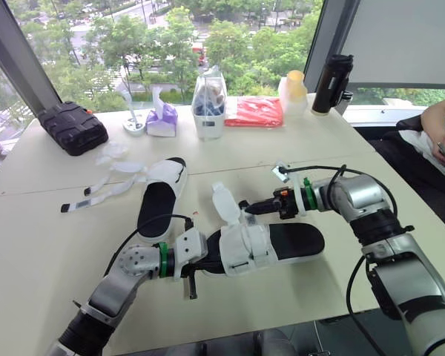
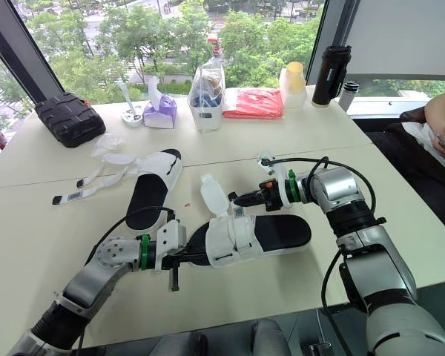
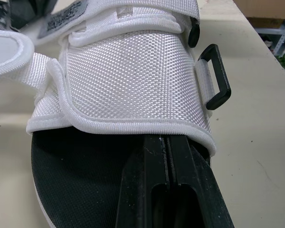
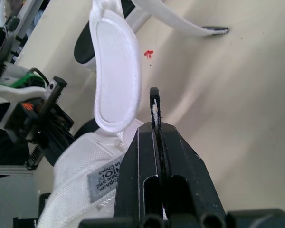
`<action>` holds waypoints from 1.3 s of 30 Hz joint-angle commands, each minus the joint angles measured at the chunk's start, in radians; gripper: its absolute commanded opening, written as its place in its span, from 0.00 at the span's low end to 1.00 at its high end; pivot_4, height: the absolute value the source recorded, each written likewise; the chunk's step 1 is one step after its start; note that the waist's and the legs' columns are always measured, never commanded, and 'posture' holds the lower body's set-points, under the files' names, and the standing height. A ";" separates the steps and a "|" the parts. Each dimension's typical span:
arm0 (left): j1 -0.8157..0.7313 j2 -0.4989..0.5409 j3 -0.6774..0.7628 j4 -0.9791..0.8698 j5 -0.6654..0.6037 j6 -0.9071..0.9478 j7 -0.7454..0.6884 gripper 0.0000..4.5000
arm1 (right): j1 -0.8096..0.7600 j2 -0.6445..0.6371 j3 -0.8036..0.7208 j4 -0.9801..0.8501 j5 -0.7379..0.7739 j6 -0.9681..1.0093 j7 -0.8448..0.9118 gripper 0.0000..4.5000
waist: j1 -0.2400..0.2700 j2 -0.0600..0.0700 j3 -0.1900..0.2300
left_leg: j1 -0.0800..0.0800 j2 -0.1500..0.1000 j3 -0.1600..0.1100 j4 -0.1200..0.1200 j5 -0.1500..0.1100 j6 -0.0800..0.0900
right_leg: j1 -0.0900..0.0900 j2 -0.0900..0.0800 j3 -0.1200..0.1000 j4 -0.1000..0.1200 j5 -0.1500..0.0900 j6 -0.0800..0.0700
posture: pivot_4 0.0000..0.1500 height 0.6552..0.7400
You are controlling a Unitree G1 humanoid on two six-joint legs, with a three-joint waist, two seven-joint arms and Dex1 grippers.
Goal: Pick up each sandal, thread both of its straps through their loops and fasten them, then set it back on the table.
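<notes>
Right jaws pinch strap tip; left jaws inside sandal (image 1: 246, 248).

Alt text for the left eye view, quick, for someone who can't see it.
Both grippers work the near sandal lying on the table: the left gripper, shut, is tucked under its white upper, and the right gripper pinches a strap's black tip beside a raised strap. The second sandal lies behind, straps loose.
</notes>
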 commanded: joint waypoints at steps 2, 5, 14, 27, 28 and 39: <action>0.042 0.013 -0.061 0.032 0.042 0.032 -0.018 0.00 | 0.017 -0.004 0.027 0.038 -0.090 -0.068 -0.047 0.00 | -0.001 0.000 0.000 | 0.000 0.000 0.000 0.000 0.000 0.000 | 0.000 0.000 0.000 0.000 0.000 0.000 | 1.00 1.00; 0.043 0.015 -0.060 0.032 0.041 0.031 -0.018 0.00 | 0.022 -0.012 0.042 0.025 -0.107 -0.084 -0.037 0.00 | -0.001 0.000 0.000 | 0.001 0.000 0.000 0.000 0.000 0.000 | 0.001 0.000 0.000 0.000 0.000 0.000 | 1.00 1.00; 0.042 0.017 -0.057 0.038 0.041 0.030 -0.024 0.00 | 0.053 -0.036 0.069 -0.064 -0.179 -0.164 -0.035 0.63 | -0.001 0.000 -0.001 | 0.001 0.000 0.000 -0.001 0.000 0.000 | 0.000 0.000 0.000 0.000 0.000 0.000 | 1.00 1.00; 0.030 0.016 -0.056 0.070 0.046 0.012 -0.031 0.00 | -0.075 -0.020 -0.184 -0.190 -0.011 0.078 -0.110 0.63 | 0.001 0.002 0.000 | 0.000 0.000 -0.001 -0.001 0.000 0.000 | -0.001 0.000 0.001 0.000 0.000 0.000 | 1.00 1.00; 0.028 0.016 -0.056 0.073 0.047 0.010 -0.032 0.00 | -0.072 -0.025 -0.188 -0.216 0.011 0.114 -0.103 0.63 | 0.001 0.002 0.000 | 0.000 0.000 -0.001 -0.001 0.000 0.000 | -0.001 0.000 0.001 0.000 0.000 0.000 | 1.00 1.00; 0.008 0.017 -0.055 0.094 0.053 -0.005 -0.048 0.00 | -0.014 -0.016 -0.122 -0.308 0.101 0.233 -0.090 0.63 | 0.000 0.002 0.000 | 0.000 0.000 0.000 -0.001 0.000 0.000 | 0.000 0.000 0.001 0.000 0.000 0.000 | 1.00 1.00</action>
